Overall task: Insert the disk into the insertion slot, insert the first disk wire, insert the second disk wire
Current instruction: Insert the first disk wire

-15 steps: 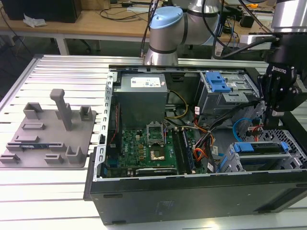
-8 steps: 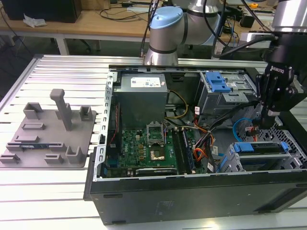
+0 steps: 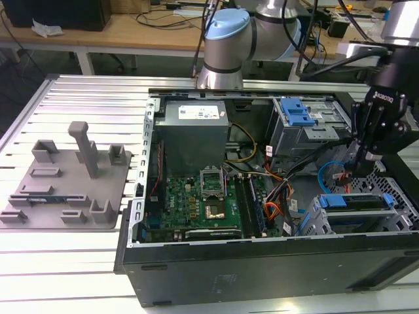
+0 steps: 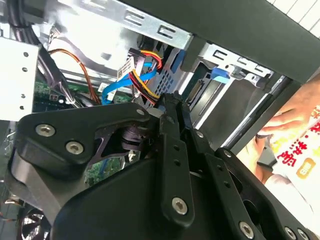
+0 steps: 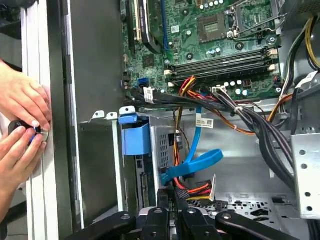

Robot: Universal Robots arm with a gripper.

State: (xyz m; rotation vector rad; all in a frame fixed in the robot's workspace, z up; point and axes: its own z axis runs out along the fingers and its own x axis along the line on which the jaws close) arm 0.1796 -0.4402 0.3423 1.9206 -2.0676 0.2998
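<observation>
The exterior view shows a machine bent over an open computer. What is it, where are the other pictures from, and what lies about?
It is a robot arm with a black gripper, reaching into an open computer case. The exterior view comes from a camera off the arm; both wrist views come from cameras riding on it. The gripper hangs by coloured wires and a blue cable, near the disk, blue-framed, in the insertion slot. Whether it holds anything I cannot tell. A grey tray lies on the ribbed table. A person's hands are beside the case.
</observation>
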